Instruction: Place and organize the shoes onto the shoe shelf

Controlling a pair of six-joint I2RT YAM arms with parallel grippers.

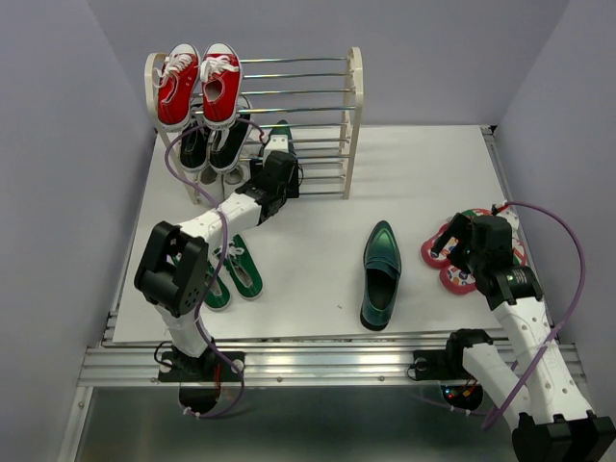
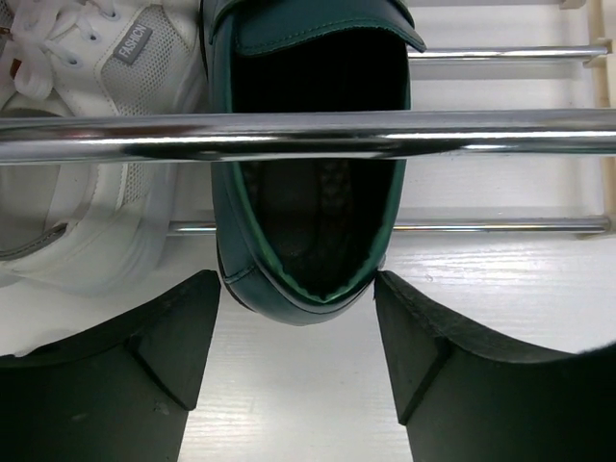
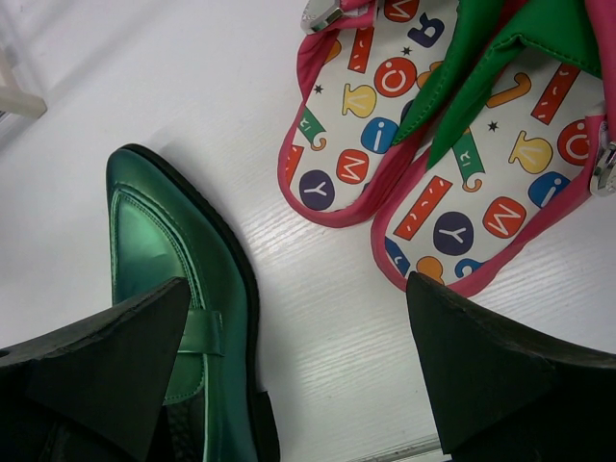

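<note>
Bench: a white surface carrying the rack and most of the footwear.

Shoe shelf: a small rack of cream rounded side panels and chrome rods, standing at the far left of the bench. Its top tier holds red sneakers with white laces and the tier below holds black sneakers. Both pairs are already placed.

Dark green glossy loafers: one lies on a low tier, toe inward, its heel under a chrome rod and beside a white mesh sneaker. Its mate lies on the open bench, well apart from the shelf.

Flip-flops with letter-printed footbeds and pink-red rims: both lie on the bench at the right edge, side by side.

Small green canvas sneakers: both lie on the bench near the left arm's elbow.

Left end effector: fingers apart, flanking the shelved loafer's heel. Contact cannot be confirmed.

Right end effector: fingers apart, holding nothing, above the bench between the loose loafer and the flip-flops.

Assessment: of twelve shoes, seven appear placed. Five are left, and three pairs are complete on the rack, so the task is judged to be about midway.
</note>
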